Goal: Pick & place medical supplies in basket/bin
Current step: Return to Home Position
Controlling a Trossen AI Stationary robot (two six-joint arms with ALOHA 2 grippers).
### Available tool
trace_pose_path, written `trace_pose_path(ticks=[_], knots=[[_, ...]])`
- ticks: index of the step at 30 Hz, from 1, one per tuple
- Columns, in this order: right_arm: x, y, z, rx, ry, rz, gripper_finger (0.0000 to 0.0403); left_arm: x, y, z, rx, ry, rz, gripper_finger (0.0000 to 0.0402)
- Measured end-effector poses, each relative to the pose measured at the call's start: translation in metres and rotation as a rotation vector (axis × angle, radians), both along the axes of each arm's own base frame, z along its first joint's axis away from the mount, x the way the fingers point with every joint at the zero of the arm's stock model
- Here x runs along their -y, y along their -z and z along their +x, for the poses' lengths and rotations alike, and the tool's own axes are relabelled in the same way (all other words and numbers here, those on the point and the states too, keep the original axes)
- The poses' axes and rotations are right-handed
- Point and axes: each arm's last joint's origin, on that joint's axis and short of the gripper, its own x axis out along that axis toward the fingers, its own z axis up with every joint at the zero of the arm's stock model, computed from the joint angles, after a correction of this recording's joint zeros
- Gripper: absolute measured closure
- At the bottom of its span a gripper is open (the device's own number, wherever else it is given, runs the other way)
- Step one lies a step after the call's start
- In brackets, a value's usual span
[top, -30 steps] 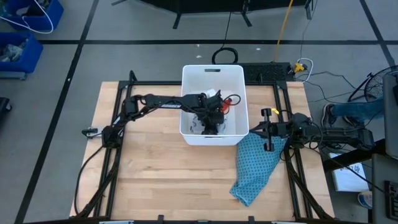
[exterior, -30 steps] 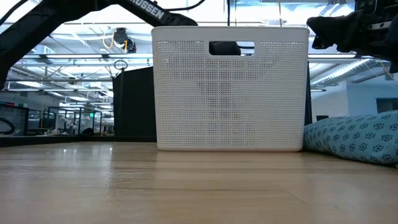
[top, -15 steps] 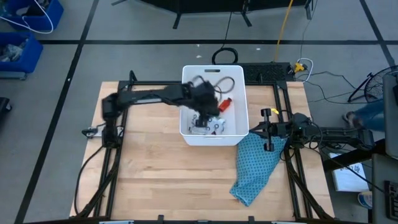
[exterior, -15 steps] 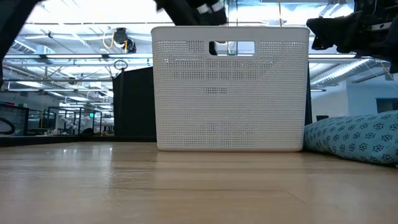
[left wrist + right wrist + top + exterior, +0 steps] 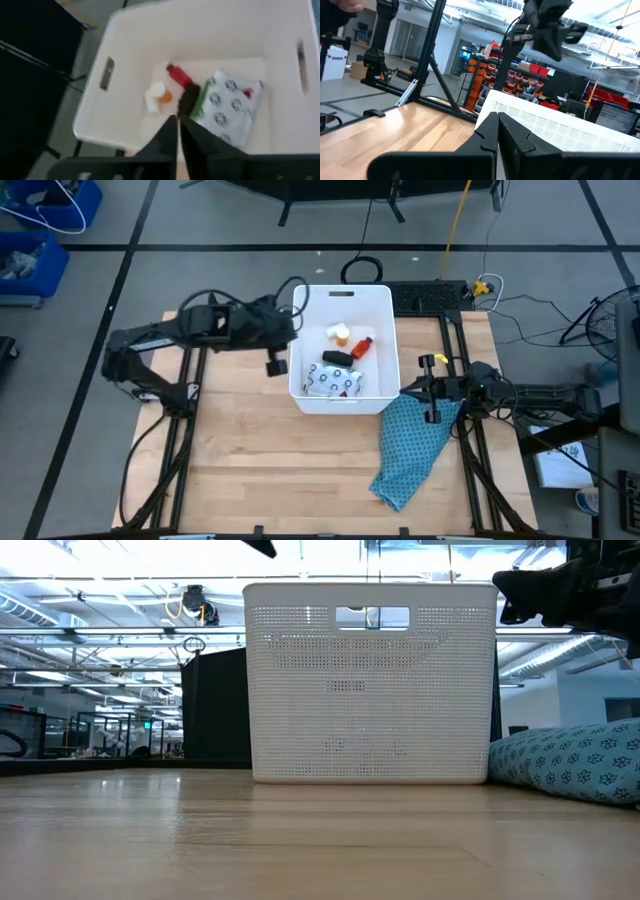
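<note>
The white bin (image 5: pixel 343 298) stands at the table's far middle; in the low view its near perforated wall (image 5: pixel 370 680) faces me. Inside lie the red bottle (image 5: pixel 362 347), the orange vial (image 5: pixel 343 337) with a white piece beside it, the black block (image 5: pixel 337 358) and the silvery ringed packet (image 5: pixel 335 382). The left wrist view shows the same bottle (image 5: pixel 177 76), vial (image 5: pixel 161 95), block (image 5: pixel 188 100), a green edge (image 5: pixel 200 102) and the packet (image 5: pixel 227 107). My left gripper (image 5: pixel 278 362) hovers shut just left of the bin. My right gripper (image 5: pixel 432 390), shut, waits right of the bin.
A teal patterned cloth (image 5: pixel 410 448) lies on the table right of and nearer than the bin, its far end under my right gripper; it also shows beside the bin (image 5: pixel 570 762). Black frame rails run along both table sides. Bare wood spreads nearer than the bin.
My left gripper has risen out of the bin and drawn back toward the table's left, now outside the bin's left wall. The packet and the small items lie uncovered on the bin's floor. My right arm has kept still.
</note>
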Motion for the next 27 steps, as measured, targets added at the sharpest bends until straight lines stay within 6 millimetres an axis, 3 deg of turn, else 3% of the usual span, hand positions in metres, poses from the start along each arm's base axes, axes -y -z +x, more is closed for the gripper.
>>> trace_pose_path(ticks=[6,13,21,27], knots=[[0.0,0.0,0.0,-0.005,-0.007,0.026,0.0403,0.028,0.024,-0.019,0.02,0.039,-0.03,0.0393],[0.0,-0.001,0.0,0.006,-0.012,0.042,0.0403,0.071,0.08,-0.03,0.181,0.251,-0.12,0.0398],[0.0,-0.002,0.0,0.014,-0.012,0.041,0.0403,0.12,0.127,-0.037,0.317,0.399,-0.22,0.0398],[0.0,-0.003,0.0,0.02,-0.012,0.04,0.0403,0.14,0.163,-0.041,0.361,0.309,-0.161,0.0399]])
